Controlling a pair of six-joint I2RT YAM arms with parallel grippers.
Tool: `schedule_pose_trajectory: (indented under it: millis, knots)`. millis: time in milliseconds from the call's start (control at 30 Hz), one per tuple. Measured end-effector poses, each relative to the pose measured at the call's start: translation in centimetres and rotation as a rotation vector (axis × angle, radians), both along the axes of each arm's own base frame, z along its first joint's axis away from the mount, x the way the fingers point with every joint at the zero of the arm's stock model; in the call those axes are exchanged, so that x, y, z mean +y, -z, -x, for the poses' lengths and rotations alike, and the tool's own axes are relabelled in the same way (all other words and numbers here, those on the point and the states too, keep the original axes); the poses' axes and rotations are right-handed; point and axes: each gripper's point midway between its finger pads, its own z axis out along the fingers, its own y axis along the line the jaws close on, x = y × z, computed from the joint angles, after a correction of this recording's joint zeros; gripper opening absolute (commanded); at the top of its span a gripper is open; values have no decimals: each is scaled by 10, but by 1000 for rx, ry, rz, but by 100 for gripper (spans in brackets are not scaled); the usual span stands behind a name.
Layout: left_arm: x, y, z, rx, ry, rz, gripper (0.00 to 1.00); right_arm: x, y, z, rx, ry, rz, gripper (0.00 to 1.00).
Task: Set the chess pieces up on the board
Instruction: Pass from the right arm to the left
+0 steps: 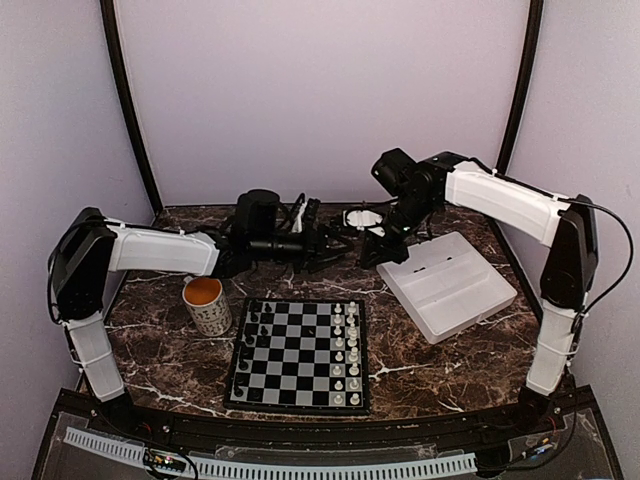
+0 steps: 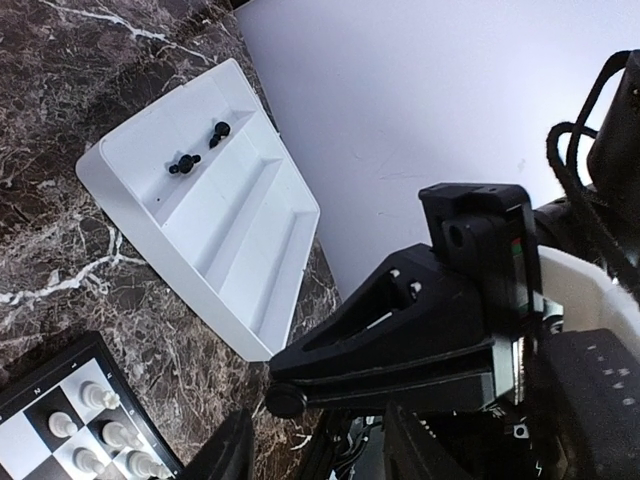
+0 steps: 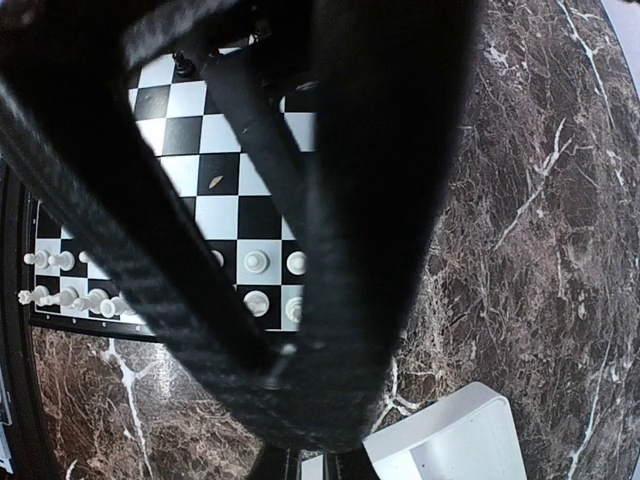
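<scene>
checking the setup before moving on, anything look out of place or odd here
Two black chess pieces lie in the white tray, off the board. The board's black side looks only partly filled, while the white pieces stand lined up along its right edge. Nothing looks spilled or broken.

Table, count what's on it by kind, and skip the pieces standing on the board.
Mug: 1
Board: 1
Tray: 1
Black pieces lying in the tray: 2
Total: 5
</scene>
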Motion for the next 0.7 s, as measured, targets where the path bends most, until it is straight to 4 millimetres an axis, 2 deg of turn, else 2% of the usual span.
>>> schedule_pose_trajectory:
  millis: [300,700]
  knots:
    - [-6,17,3,60,14,-7,42,5,-10,-2,-15,19,-45,5]
    - [-12,6,5,58,38,43,34,5,-10,-2,-18,18,-46,5]
